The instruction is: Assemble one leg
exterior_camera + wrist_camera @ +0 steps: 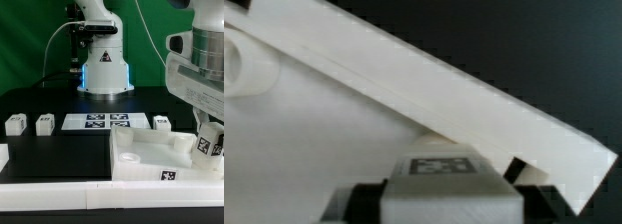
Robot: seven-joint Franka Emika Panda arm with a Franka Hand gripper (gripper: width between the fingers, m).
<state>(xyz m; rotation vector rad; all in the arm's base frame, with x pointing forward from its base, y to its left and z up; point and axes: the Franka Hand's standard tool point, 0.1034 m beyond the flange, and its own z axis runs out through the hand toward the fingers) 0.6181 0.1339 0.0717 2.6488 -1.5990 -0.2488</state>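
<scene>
My gripper [207, 138] is at the exterior view's right, shut on a leg [209, 146], a small white block with a black-and-white tag. It holds the leg upright over the right end of the big white tray-like piece [140, 160]. In the wrist view the leg [446, 190] fills the space between the black fingers [370, 205] of my gripper [446, 205], tag facing the camera. The tray piece's raised wall [438, 85] runs diagonally just beyond it. A round socket rim [242, 62] shows at the edge.
Three more white legs stand on the black table: two [15, 125] [44, 124] at the exterior view's left and one [162, 121] behind the tray piece. The marker board [97, 121] lies in front of the robot base [104, 70].
</scene>
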